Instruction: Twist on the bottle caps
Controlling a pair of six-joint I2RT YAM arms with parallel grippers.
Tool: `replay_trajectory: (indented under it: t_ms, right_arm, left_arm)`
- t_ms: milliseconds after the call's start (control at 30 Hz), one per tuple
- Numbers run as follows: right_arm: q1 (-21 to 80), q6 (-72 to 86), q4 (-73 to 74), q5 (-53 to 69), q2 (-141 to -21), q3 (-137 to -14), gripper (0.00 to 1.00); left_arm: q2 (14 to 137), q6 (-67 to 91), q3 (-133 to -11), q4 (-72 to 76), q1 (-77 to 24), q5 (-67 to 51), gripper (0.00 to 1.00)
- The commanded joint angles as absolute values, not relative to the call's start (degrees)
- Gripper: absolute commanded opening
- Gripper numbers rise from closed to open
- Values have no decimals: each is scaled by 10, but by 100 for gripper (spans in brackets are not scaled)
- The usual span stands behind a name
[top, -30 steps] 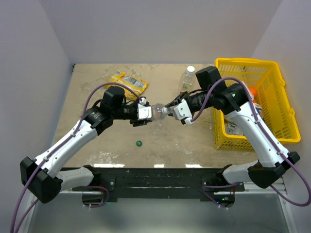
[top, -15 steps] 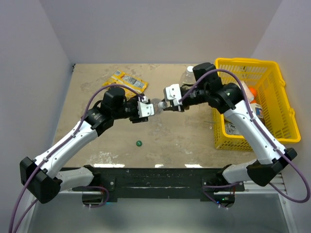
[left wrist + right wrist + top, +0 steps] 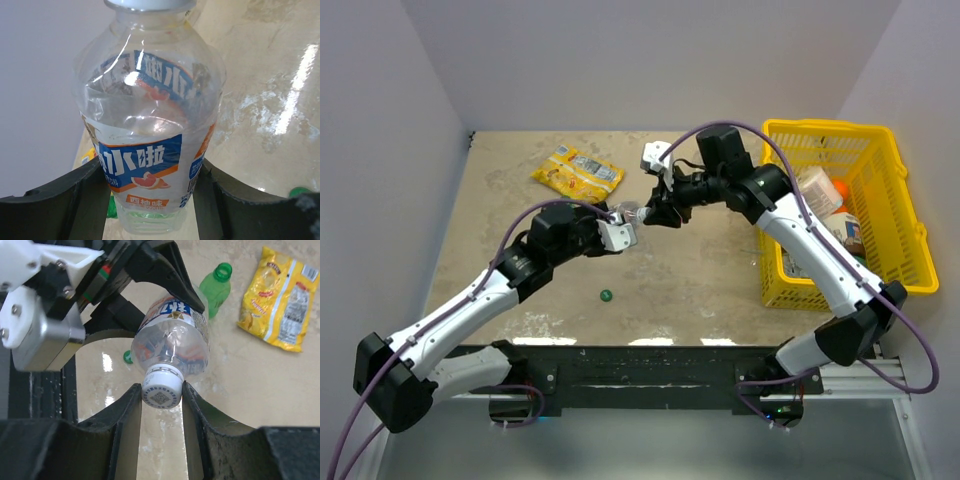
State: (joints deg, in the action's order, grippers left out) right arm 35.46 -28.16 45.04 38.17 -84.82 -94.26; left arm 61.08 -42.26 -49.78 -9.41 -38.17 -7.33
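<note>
A clear bottle (image 3: 150,130) with a blue and orange label is held off the table, with my left gripper (image 3: 152,172) shut on its lower body. A white cap (image 3: 161,387) sits on its neck, and my right gripper (image 3: 161,391) is shut on that cap, a finger pressing each side. From above, the two grippers (image 3: 623,224) (image 3: 652,211) meet at mid-table with the bottle (image 3: 633,212) between them. A dark green cap (image 3: 606,295) lies loose on the table in front. A green bottle (image 3: 216,287) without a cap stands on the table beneath.
A yellow snack packet (image 3: 577,172) lies at the back left. A yellow basket (image 3: 880,270) with bulkier containers stands at the right edge. My right arm arches over the back middle of the table.
My right arm has swung toward the back, its wrist turning around the bottle's neck. The left gripper with the bottle has shifted slightly. Both grips stay shut.
</note>
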Motion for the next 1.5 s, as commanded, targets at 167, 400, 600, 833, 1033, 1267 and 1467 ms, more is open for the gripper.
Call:
replay_trajectory:
  t_ms: [167,400,600,833,1033,1267,1467]
  right_arm:
    - [336,-82,442,364,-902,-947,0]
    - [331,-110,462,348,-907,-966,0]
    - [311,-176,517,310,-904,-997,0]
    - [272,-298,613,262,-915,-1068,0]
    - [272,-442,743,201,-946,-1135,0]
    - [271,-587,817,104,-953,-1129,0]
    - [270,-678,817,33,-930,-1076,0]
  left_arm:
    - [549,-475,-464,162,-427,-22,0]
    - [557,-447,-472,128,-428,-29,14]
    - [564,-418,-475,75,-427,-62,84]
    - [558,-377,-472,14,-420,-69,100]
    - [535,-335,-461,4,-419,-107,100]
    - [513,-327,-433,35,-418,-112,99]
    - [491,-324,-404,57,-417,-108,100]
